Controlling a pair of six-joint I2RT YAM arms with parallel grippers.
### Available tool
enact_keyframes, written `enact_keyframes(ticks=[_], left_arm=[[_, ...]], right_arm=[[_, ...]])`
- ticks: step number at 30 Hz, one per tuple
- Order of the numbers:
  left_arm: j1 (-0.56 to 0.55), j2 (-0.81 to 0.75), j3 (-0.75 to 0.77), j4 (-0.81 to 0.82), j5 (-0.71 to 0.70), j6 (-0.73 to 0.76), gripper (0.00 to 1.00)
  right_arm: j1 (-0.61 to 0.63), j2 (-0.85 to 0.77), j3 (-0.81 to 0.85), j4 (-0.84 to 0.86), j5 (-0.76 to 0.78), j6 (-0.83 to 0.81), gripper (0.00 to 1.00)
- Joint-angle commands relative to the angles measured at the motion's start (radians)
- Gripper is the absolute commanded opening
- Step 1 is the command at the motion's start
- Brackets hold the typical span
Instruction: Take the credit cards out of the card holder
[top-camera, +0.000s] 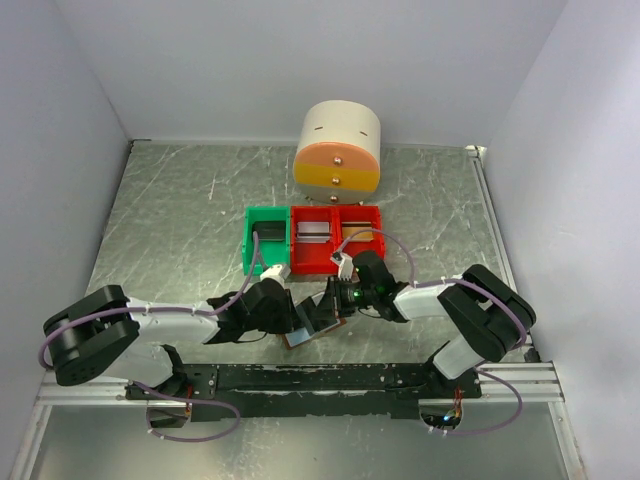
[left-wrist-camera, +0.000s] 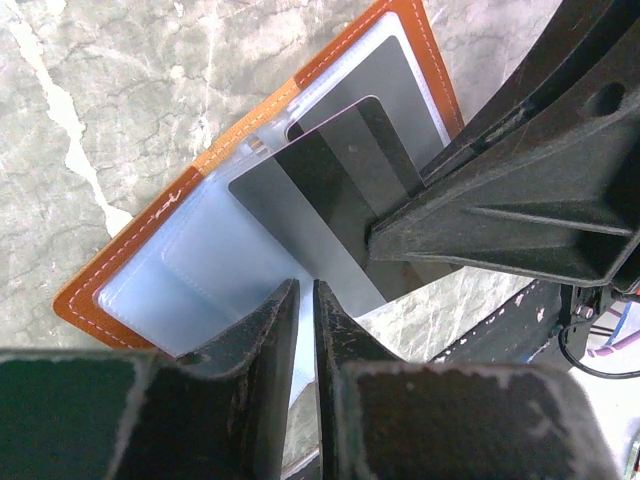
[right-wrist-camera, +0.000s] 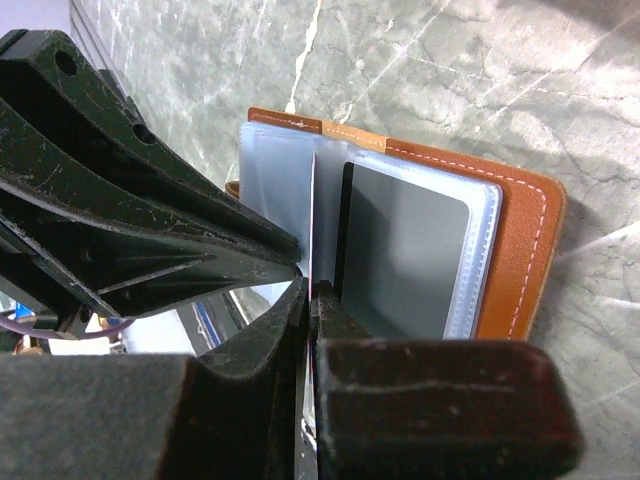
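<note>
you're looking at the card holder (left-wrist-camera: 190, 255) laid open on the marbled worktop (top-camera: 170, 230), just in front of the red bin (top-camera: 315, 262) and between your two arms. it is a flat bifold with an orange-brown leather-like border, pale stitching along the edge, and cloudy blue-grey clear sleeves inside. from above, its long axis runs on a diagonal, from near-left to far-right, with the open face up.

one credit card (left-wrist-camera: 310, 200) is up out of the sleeves. it is plain grey with rounded corners and a dark band of reflection across it. in your right wrist view you see it edge on, as a thin pale line rising from about the middle of the holder, so it stands on edge rather than lying flat. its long side sits skewed to the holder's long axis. you cannot tell whether its lower edge is still in a pocket. a second card (right-wrist-camera: 405, 250), darker grey, lies flat inside the sleeve on the half beside it.

your right end effector (right-wrist-camera: 312, 290) is closed, its tips pinching the raised card at one short end. your left end effector (left-wrist-camera: 305, 290) is nearly closed, its tips slightly apart over the holder, holding nothing.
</note>
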Motion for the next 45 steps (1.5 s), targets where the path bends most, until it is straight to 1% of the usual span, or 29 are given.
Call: enact_keyframes(ticks=[1,3,7,12,16,19,24,25,26,30,32,33,36,39,41,44,45], left_arm=[[-0.006,-0.006,-0.014,-0.118,-0.031,0.024,0.24],[-0.006,-0.016,-0.012,-0.125,-0.034,0.024,0.25],[-0.007,-0.038,-0.009,-0.143,-0.044,0.024,0.25],[-0.006,-0.083,0.002,-0.176,-0.065,0.029,0.27],[-0.006,-0.135,0.038,-0.25,-0.093,0.045,0.3],[-0.007,-0.188,0.066,-0.31,-0.116,0.058,0.32],[-0.006,-0.288,0.106,-0.402,-0.157,0.084,0.39],[-0.006,-0.31,0.115,-0.423,-0.169,0.094,0.41],[-0.006,-0.324,0.129,-0.449,-0.187,0.104,0.46],[0.006,-0.367,0.203,-0.59,-0.272,0.144,0.72],[0.027,-0.384,0.247,-0.649,-0.29,0.165,0.87],[0.042,-0.393,0.264,-0.659,-0.284,0.193,0.93],[0.105,-0.405,0.31,-0.699,-0.27,0.238,1.0],[0.211,-0.421,0.336,-0.726,-0.211,0.295,1.0],[0.318,-0.438,0.346,-0.736,-0.142,0.339,1.0],[0.477,-0.456,0.368,-0.766,-0.063,0.401,1.0],[0.513,-0.458,0.38,-0.778,-0.046,0.423,1.0]], right_arm=[[-0.006,0.001,0.024,-0.032,0.007,-0.029,0.02],[-0.005,-0.011,0.027,-0.05,0.024,-0.036,0.0],[-0.006,-0.064,0.031,-0.121,0.098,-0.054,0.0],[-0.005,-0.169,0.016,-0.198,0.183,-0.069,0.0],[-0.006,-0.267,-0.005,-0.225,0.229,-0.071,0.0],[-0.005,-0.335,-0.029,-0.206,0.25,-0.066,0.0],[-0.003,-0.445,-0.086,-0.102,0.251,-0.061,0.0],[-0.002,-0.465,-0.099,-0.086,0.25,-0.065,0.0],[0.001,-0.489,-0.104,-0.075,0.254,-0.072,0.0],[0.039,-0.57,-0.114,-0.059,0.284,-0.14,0.0],[0.083,-0.614,-0.111,-0.072,0.327,-0.186,0.0],[0.107,-0.639,-0.112,-0.07,0.359,-0.211,0.0],[0.197,-0.723,-0.131,-0.046,0.471,-0.304,0.0],[0.274,-0.775,-0.15,-0.019,0.566,-0.387,0.0],[0.302,-0.791,-0.157,-0.014,0.586,-0.437,0.0],[0.317,-0.791,-0.151,-0.029,0.575,-0.498,0.0],[0.319,-0.788,-0.144,-0.036,0.567,-0.519,0.0]])
